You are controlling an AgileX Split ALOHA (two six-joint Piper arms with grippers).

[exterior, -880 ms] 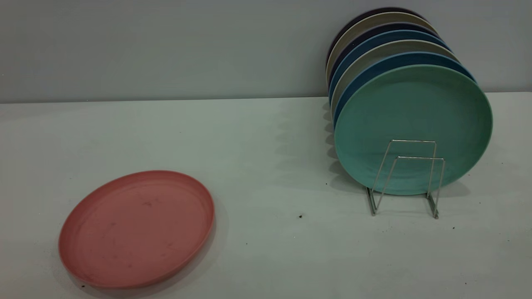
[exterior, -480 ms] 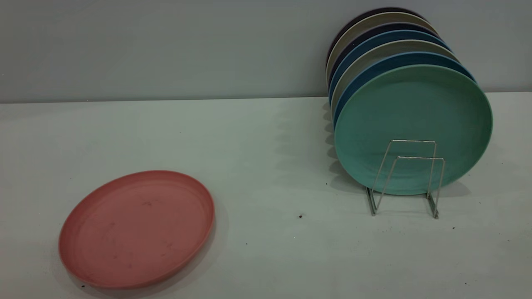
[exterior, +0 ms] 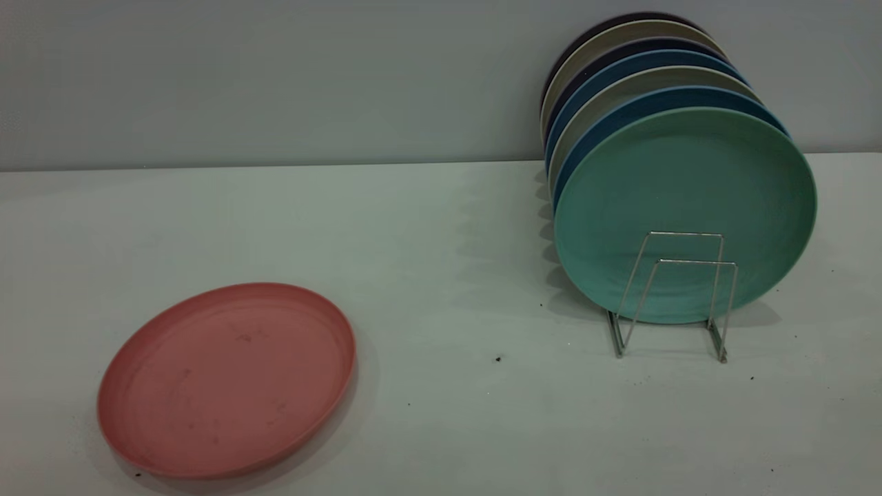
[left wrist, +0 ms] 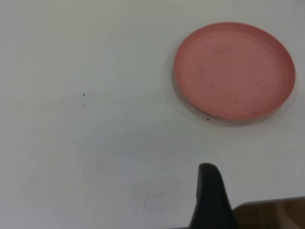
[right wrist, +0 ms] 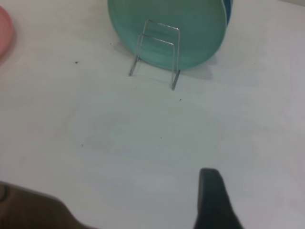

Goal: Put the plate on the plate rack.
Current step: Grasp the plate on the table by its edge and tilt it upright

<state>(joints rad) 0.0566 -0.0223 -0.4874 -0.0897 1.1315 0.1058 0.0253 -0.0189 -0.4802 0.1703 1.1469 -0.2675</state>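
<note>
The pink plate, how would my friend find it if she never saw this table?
Start at the pale table and the plate rack at its right, where plates stand on edge behind a teal-green plate. Look far left of them, near the front edge. The plate there is the only salmon-pink one, lying flat and alone.

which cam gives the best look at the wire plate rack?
Exterior view: the plate rack shows both front loops and its feet, standing before the green plate. The right wrist view shows it smaller and from above. The left wrist view misses it, showing only the pink plate.
</note>
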